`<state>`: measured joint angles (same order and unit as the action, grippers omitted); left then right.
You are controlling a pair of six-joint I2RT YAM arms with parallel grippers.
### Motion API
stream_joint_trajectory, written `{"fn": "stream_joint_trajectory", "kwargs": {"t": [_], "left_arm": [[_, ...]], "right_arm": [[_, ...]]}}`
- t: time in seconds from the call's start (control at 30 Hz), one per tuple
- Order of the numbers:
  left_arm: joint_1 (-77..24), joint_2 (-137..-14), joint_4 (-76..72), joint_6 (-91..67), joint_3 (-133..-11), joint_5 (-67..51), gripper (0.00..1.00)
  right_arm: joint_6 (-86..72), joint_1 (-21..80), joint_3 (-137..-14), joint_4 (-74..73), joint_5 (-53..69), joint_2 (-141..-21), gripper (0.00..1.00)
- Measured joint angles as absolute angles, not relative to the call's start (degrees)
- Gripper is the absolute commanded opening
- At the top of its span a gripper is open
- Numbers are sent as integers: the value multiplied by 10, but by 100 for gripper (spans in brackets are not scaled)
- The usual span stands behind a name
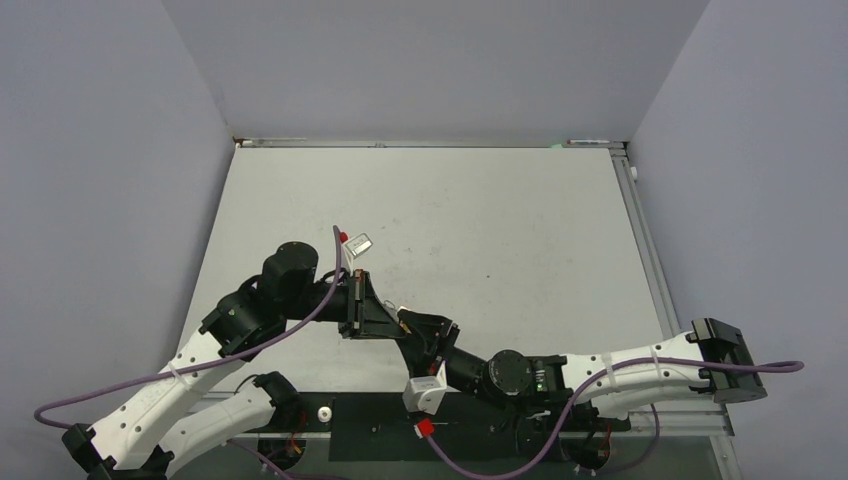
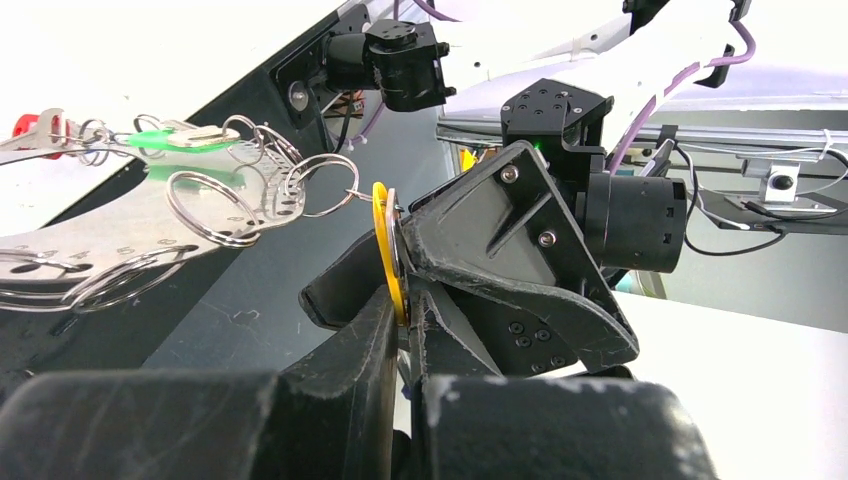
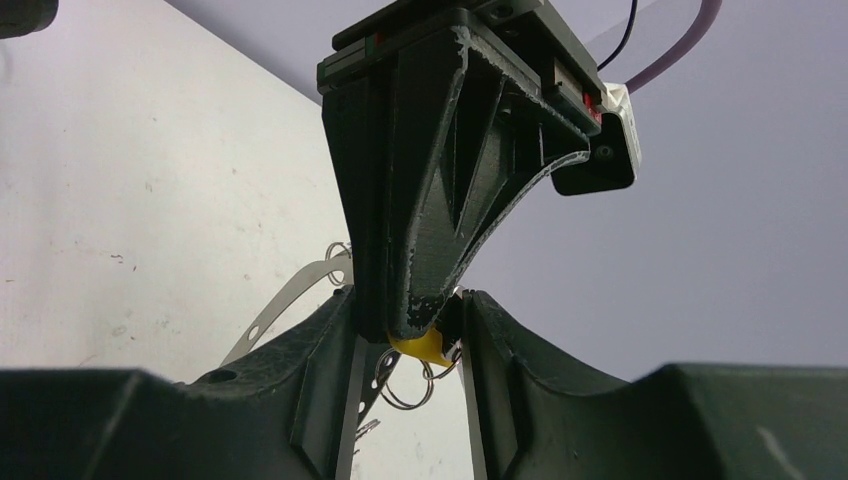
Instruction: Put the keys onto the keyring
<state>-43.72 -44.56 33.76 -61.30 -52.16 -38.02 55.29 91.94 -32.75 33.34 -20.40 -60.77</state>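
From above, the left fingers (image 1: 378,318) and right fingers (image 1: 420,328) are seen meeting tip to tip over the tabletop (image 1: 520,220). A red-tagged key (image 1: 345,237) hangs with the metal keyring.

In the left wrist view, a yellow tag (image 2: 384,240) is pinched between the pressed-together left fingers. A green-tagged key (image 2: 165,138) rests by the keyring (image 2: 90,268), and whether it is threaded cannot be told.

In the right wrist view, the right fingers are held partly apart around that tag, and a grip cannot be confirmed. The yellow key is judged not yet threaded.
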Motion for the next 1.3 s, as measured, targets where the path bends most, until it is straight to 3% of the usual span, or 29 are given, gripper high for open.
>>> {"fn": "stream_joint_trajectory", "kwargs": {"t": [0.63,0.83,0.97,1.03,1.2,1.3], "left_arm": [[-433,-441,332,-652,-513,-380,0],[-432,-439,324,-656,-505,-381,0],[-432,-438,314,-659,-504,-381,0],[-432,-436,312,-660,-504,-390,0],[-442,-424,307,-662,-504,-416,0],[-442,-423,305,-665,-504,-421,0]], "right_arm": [[609,924,-328,360,-237,-633,34],[622,924,-328,377,-244,-648,50],[626,923,-328,383,-244,-650,55],[626,922,-327,388,-245,-650,55],[626,910,-308,389,-247,-636,40],[626,908,-307,390,-247,-627,36]]}}
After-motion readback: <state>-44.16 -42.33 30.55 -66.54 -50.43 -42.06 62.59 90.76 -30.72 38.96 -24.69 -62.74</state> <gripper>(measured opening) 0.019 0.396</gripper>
